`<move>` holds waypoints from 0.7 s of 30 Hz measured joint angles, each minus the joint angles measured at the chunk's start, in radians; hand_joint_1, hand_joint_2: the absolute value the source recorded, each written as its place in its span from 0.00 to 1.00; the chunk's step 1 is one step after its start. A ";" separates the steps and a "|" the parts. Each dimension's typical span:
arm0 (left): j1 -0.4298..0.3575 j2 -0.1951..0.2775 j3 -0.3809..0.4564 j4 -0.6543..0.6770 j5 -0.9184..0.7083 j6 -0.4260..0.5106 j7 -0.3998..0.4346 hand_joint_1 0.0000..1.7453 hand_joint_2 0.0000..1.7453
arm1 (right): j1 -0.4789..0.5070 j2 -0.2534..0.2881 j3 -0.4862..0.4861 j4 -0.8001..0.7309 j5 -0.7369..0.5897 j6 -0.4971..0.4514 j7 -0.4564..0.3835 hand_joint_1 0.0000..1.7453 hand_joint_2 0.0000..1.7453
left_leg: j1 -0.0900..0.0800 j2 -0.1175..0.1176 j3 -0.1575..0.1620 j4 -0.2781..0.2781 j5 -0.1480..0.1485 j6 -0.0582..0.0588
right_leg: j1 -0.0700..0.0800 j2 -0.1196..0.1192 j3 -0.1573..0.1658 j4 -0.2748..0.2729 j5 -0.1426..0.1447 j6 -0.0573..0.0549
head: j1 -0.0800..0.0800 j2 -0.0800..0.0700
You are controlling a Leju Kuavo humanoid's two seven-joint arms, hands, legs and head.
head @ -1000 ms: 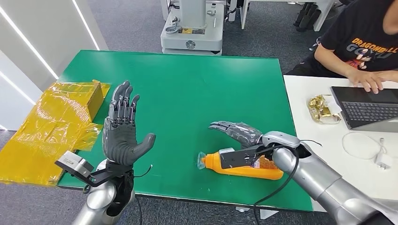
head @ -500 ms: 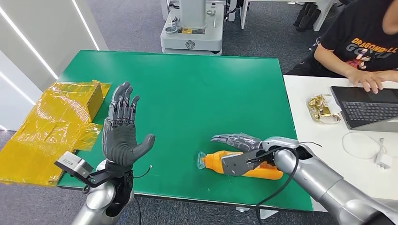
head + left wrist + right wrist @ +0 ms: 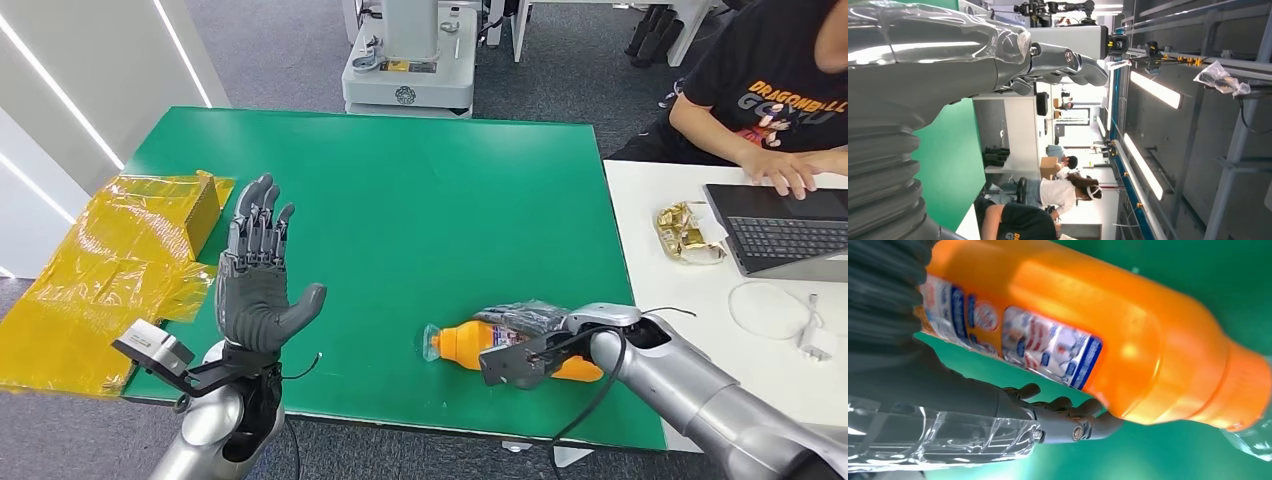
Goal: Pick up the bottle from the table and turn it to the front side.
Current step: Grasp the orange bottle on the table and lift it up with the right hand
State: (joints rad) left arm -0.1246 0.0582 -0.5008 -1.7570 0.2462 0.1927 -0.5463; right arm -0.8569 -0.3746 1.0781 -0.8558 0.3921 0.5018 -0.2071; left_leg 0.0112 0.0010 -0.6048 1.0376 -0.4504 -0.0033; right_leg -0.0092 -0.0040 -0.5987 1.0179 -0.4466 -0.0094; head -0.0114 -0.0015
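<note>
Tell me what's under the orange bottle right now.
The orange bottle lies on the green table. The right hand covers its middle, so contact beneath there is hidden.

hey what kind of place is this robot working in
Most likely a robotics lab or office workspace. A green table serves as the test surface, a person types on a laptop at the adjoining white desk, and another machine's base stands on the grey carpet behind.
</note>
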 joint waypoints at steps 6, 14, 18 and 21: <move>-0.002 0.005 -0.004 0.007 0.017 0.004 -0.001 0.00 1.00 | -0.019 -0.016 0.044 0.018 0.045 0.017 0.041 0.00 1.00 | 0.000 0.000 0.000 0.000 0.000 0.000 | 0.000 0.000 0.000 0.000 0.000 0.000 | 0.000 0.000; -0.002 0.005 -0.006 0.011 0.022 0.006 0.000 0.00 1.00 | -0.046 -0.027 0.091 0.030 0.108 -0.003 0.103 0.00 1.00 | 0.000 0.000 0.000 0.000 0.000 0.000 | 0.000 0.000 0.000 0.000 0.000 0.000 | 0.000 0.000; -0.002 0.003 -0.006 0.011 0.015 -0.001 0.008 0.00 1.00 | -0.046 -0.033 0.105 0.030 0.139 -0.039 0.137 0.00 1.00 | 0.000 0.000 0.000 0.000 0.000 0.000 | 0.000 0.000 0.000 0.000 0.000 0.000 | 0.000 0.000; -0.002 0.000 -0.006 0.011 0.011 -0.008 0.014 0.00 1.00 | -0.045 -0.041 0.109 0.027 0.157 -0.056 0.156 0.00 1.00 | 0.000 0.000 0.000 0.000 0.000 0.000 | 0.000 0.000 0.000 0.000 0.000 0.000 | 0.000 0.000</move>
State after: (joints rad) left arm -0.1264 0.0579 -0.5066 -1.7457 0.2568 0.1847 -0.5323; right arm -0.9020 -0.4160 1.1873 -0.8289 0.5491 0.4454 -0.0509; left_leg 0.0112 0.0010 -0.6049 1.0378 -0.4503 -0.0033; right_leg -0.0091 -0.0040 -0.5987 1.0179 -0.4464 -0.0093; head -0.0113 -0.0015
